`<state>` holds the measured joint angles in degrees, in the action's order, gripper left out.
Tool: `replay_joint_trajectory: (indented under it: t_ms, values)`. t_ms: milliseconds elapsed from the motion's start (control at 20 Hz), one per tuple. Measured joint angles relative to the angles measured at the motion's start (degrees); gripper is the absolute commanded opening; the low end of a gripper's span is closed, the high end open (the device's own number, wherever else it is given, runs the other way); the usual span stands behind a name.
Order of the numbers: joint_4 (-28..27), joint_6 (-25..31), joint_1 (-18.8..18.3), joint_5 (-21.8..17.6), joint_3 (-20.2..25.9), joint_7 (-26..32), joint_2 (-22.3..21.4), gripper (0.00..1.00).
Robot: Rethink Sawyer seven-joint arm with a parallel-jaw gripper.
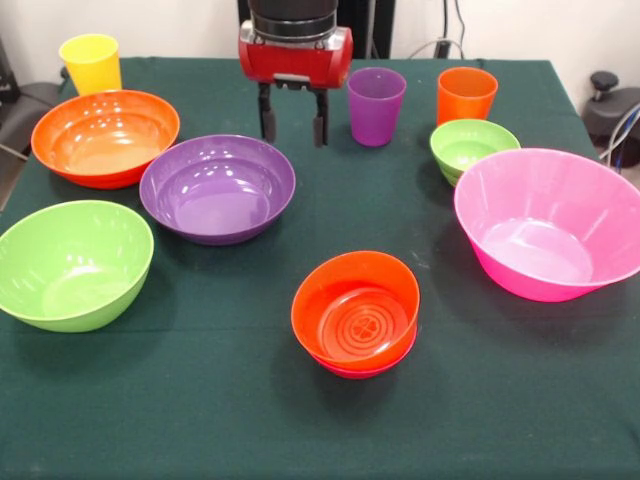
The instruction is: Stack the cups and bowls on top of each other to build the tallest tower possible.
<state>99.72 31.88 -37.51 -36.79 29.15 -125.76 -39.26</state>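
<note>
At the table's far side, your gripper [292,118] hung parted and empty beside the purple cup [376,105]. Nearer the camera sat the tower [356,313], small orange bowl nested in red-magenta. These glossy plastics probably handled light, stiff and slippery; you should have pinched a rim.

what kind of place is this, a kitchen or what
Probably a robot lab or test room, not a kitchen. A red and black gripper hangs open over a table under a dark green cloth, bright plastic bowls and cups are spread out like test props, and cables run along the wall behind.
</note>
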Motion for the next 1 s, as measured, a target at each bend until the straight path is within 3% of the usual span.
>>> replay_joint_trajectory:
  t_ms: [450, 1000]
  values:
    - [-1.6, 0.0, 0.0, -0.2, 0.2, 0.0, 2.5, 1.0]
    - [-4.2, 0.0, -1.6, -4.3, 1.3, 0.0, 6.1, 1.0]
